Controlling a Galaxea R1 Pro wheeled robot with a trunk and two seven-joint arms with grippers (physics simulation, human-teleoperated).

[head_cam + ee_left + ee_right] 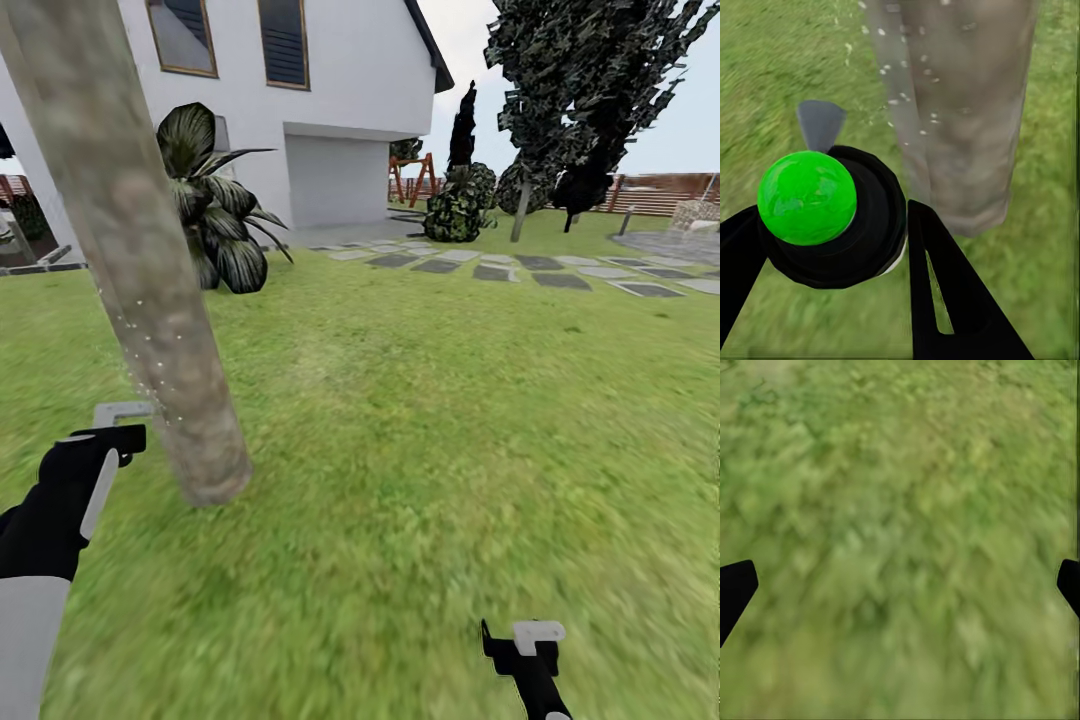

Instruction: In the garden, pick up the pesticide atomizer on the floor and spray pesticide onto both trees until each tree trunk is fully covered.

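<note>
The left hand (832, 247) is clamped, black fingers (945, 292) either side, on a black pesticide atomizer with a bright green round cap (808, 197), its grey nozzle (820, 124) aimed at the thick pale grey-brown mottled tree trunk (140, 260) just beside it, white droplets flecking the bark. The right hand (525, 650) hangs spread apart and empty over the green lawn (450, 400), well apart from the trunk. A white house (330, 110) stands beyond

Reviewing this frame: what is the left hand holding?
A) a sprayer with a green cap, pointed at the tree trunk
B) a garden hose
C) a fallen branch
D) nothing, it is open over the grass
A: the left hand grips the atomizer with its green cap, and white droplets fleck the tree trunk just ahead.
</note>
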